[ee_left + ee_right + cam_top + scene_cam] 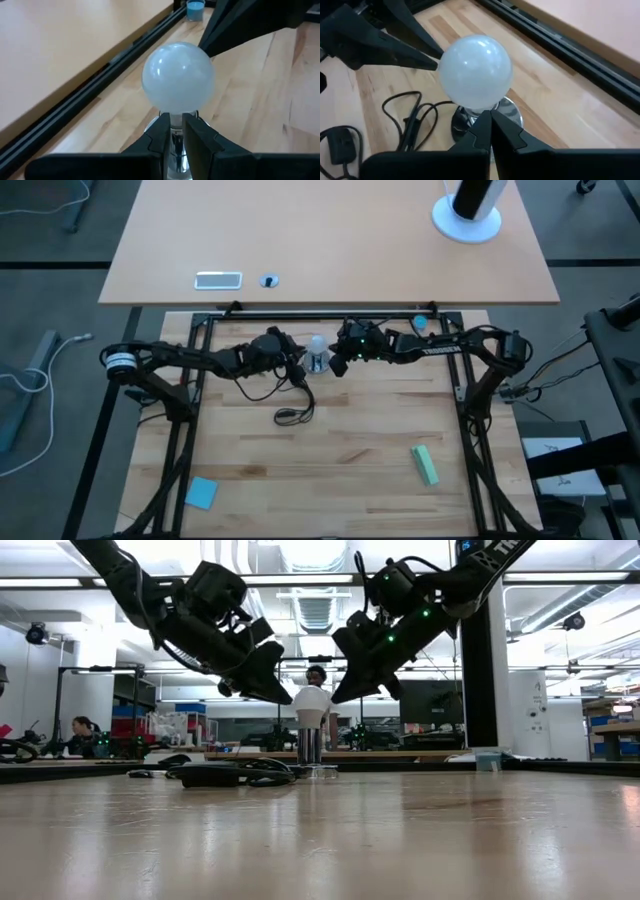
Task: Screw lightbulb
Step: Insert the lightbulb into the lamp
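The frosted-white lightbulb [312, 698] stands upright with its neck in the round silver socket [310, 747], whose base rests on the wooden table. My left gripper [175, 131] comes at it from the left. Its fingers are a narrow slit apart, and their tips are at the globe's lower left flank. The bulb's neck shows through the slit. My right gripper [490, 122] comes from the right, its fingers shut and their tips at the globe's lower right flank. In the high view both grippers meet at the lightbulb [317, 352]. My left gripper slants down from the table's left, and its fingertips [289, 698] reach the globe's lower left side [162, 107]; whether they touch it I cannot tell. My right gripper slants down from the table's right, and its shut fingertips [336, 698] reach the globe's lower right side [485, 106]; whether they touch it I cannot tell.
The socket's black cord with its switch [291, 413] lies just near of the socket. A small clear cup with something blue in it sits by the black rail at the far edge. A green block [425, 464] and a blue square [201, 492] lie toward the near edge.
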Robot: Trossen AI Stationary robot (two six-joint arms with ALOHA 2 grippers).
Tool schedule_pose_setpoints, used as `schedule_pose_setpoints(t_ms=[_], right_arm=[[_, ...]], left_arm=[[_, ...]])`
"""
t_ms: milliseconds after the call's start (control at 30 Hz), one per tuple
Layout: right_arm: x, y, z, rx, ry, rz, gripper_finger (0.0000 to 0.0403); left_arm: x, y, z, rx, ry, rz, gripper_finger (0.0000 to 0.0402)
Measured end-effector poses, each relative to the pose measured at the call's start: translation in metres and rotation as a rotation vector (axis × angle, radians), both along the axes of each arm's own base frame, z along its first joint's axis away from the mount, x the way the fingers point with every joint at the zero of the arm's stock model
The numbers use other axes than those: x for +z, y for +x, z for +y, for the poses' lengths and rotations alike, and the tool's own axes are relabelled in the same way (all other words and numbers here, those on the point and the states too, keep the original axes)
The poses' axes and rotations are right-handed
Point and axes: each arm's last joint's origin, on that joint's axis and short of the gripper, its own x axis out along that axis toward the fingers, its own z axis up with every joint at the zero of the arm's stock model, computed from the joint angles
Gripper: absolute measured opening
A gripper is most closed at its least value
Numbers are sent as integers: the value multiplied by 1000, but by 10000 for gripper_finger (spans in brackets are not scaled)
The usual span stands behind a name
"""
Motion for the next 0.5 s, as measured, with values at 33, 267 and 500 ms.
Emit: schedule_pose_setpoints(t_ms=[33, 267, 500], right_arm=[[0, 1, -1, -3, -4, -8, 0], [-4, 6, -2, 36, 16, -52, 0], [-5, 7, 1, 46, 20, -47, 0]], left_arm=[[0, 0, 0, -1, 3, -3, 41], [0, 0, 1, 1, 8, 0, 41], [0, 1, 0, 4, -3, -6, 41]])
